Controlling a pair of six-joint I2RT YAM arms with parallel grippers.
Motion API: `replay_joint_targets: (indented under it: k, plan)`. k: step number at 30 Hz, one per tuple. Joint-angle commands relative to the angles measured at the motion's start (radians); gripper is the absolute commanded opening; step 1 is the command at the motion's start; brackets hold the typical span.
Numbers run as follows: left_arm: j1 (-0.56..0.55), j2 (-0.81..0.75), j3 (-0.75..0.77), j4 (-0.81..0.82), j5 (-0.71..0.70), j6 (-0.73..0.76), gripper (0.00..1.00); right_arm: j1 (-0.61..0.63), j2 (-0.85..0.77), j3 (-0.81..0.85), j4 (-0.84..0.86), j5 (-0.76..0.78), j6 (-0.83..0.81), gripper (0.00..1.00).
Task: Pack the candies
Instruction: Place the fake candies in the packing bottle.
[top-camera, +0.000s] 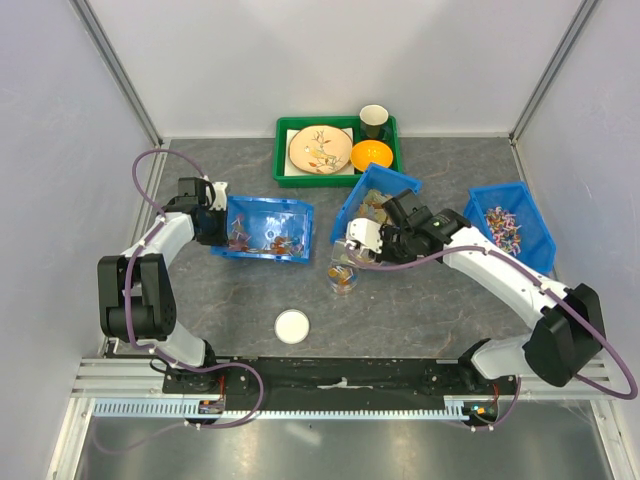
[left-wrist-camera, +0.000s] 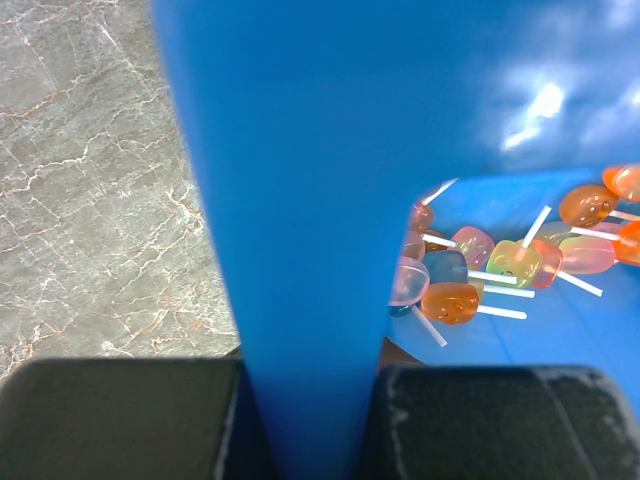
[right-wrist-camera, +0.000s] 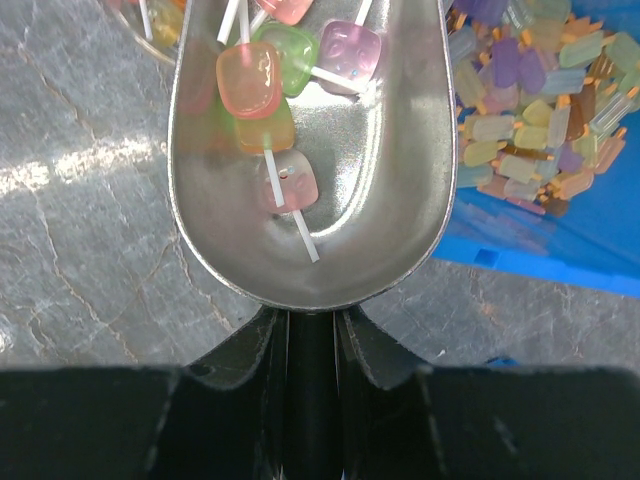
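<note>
The candies (left-wrist-camera: 478, 272) are small bright sweets on white sticks, lying in a blue bin (top-camera: 266, 230) at the left. My left gripper (left-wrist-camera: 310, 400) is shut on that bin's left wall (left-wrist-camera: 300, 200); from above, the left gripper (top-camera: 214, 222) sits at the bin's outer side. My right gripper (right-wrist-camera: 312, 350) is shut on the handle of a metal scoop (right-wrist-camera: 390, 200). The scoop carries several candies (right-wrist-camera: 262, 85). It hovers over a clear jar (top-camera: 343, 276) with some candies inside. Seen from above, the right gripper (top-camera: 388, 236) is just right of the scoop (top-camera: 358, 240).
A white lid (top-camera: 292, 326) lies near the front. A tilted blue bin (top-camera: 384, 184) of flat pastel packets (right-wrist-camera: 530, 110) stands behind the scoop. Another blue bin (top-camera: 512, 226) of tiny sweets is at the right. A green tray (top-camera: 287, 128) with plate, cup and orange bowl stands at the back.
</note>
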Motion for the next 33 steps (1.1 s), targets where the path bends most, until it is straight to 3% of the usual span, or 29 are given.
replay_joint_targets:
  k: [1,17,33]
  plan:
    - [0.007,0.017,0.004,0.055,0.013,0.007,0.01,-0.001,-0.041,-0.003,0.007,0.026,-0.015,0.00]
    - [0.007,0.031,0.009,0.055,0.007,0.007,0.02,0.056,-0.113,-0.067,0.005,0.109,-0.017,0.00]
    - [0.007,0.033,0.009,0.055,0.000,0.007,0.01,0.160,-0.118,-0.079,0.002,0.319,-0.025,0.00]
